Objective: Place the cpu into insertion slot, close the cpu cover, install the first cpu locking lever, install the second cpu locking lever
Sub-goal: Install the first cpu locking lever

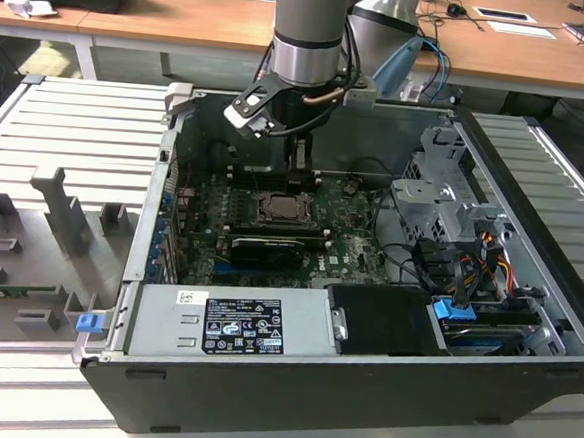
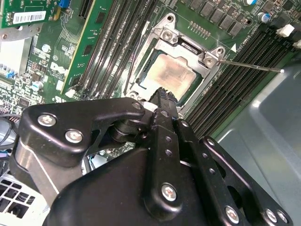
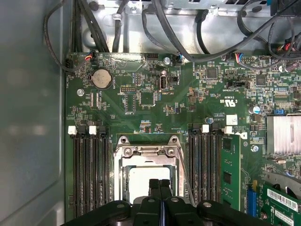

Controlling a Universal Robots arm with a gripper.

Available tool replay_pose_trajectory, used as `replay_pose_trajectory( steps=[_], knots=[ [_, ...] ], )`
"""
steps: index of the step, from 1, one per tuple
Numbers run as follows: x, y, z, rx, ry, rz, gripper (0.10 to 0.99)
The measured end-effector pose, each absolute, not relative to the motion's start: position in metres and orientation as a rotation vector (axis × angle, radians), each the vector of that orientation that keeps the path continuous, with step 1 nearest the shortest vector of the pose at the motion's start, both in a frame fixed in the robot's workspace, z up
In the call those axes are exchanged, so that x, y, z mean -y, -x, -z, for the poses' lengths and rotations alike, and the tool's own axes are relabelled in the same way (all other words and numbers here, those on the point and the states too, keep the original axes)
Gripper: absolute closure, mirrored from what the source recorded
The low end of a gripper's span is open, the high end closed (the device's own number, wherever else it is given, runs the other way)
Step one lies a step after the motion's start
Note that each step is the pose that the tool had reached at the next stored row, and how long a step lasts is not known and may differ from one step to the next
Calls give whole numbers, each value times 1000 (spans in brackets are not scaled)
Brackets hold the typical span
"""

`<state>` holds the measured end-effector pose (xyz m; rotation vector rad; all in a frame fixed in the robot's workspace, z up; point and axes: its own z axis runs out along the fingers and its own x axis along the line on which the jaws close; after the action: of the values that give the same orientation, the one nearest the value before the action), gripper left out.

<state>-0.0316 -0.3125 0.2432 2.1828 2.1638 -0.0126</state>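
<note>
The black gripper (image 2: 165,94) has its 2 fingers pressed together, holding nothing, with the tip just above the cpu (image 2: 171,70). The cpu sits in the insertion slot (image 1: 261,209), framed by the lowered cpu cover (image 2: 181,40). 1 thin locking lever (image 2: 249,65) juts free. We judge that a slipped push could scrape the cpu or let the lever spring back.

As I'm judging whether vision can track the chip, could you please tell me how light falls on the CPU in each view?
Exterior view: the cpu sits dim inside the shaded case. Second wrist view: its metal top shows a pale, uneven sheen, with the hand covering one edge. First wrist view: the cpu looks washed-out white, the hand overlapping it.
</note>
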Motion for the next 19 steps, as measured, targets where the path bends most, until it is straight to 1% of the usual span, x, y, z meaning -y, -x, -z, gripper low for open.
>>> replay_pose_trajectory(
  steps=[10, 16, 19],
  knots=[
    [313, 32, -246, -2162, -2185, 13, 976],
    [313, 32, -276, -2161, -2185, 13, 976],
    [313, 32, -281, -2161, -2185, 13, 976]
  ],
)
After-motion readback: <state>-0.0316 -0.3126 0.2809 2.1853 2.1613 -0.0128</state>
